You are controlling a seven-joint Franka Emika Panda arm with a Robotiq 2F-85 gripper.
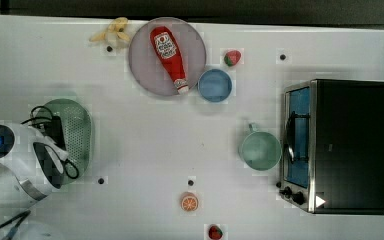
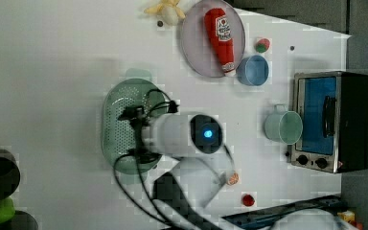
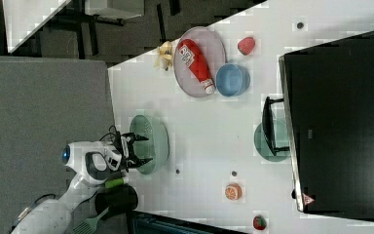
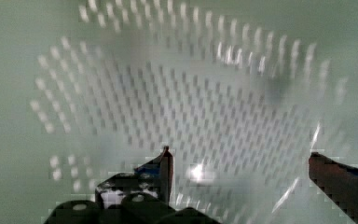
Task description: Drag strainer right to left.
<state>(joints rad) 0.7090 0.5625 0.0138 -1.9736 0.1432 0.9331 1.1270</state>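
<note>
Hovering over the strainer (image 1: 77,132), your claw (image 3: 141,149) was spread wide with nothing between its tips — the right view showed the two dark prongs splayed above the mint bowl, and the wrist view looked straight down into the grid of holes. The strainer itself sat at the top view's left side of the white counter (image 1: 145,145), well apart from the mug (image 1: 260,150), the blue bowl (image 1: 215,85) and the plate (image 1: 145,65) with the ketchup bottle (image 1: 170,57).

By my reading, you were at the point where the drag either wanted one more push or was as good as done — the frames alone didn't settle which. What could have gone wrong from there? If you had dropped the open prongs onto the sloped wall instead of the floor, they might have skated off the smooth plastic and tipped the strainer on its rim. A tip could also have snagged in the perforations and lifted the thing as you pulled away. And with the strainer already near the top view's left edge, a further shove risked pushing it out of that view.
</note>
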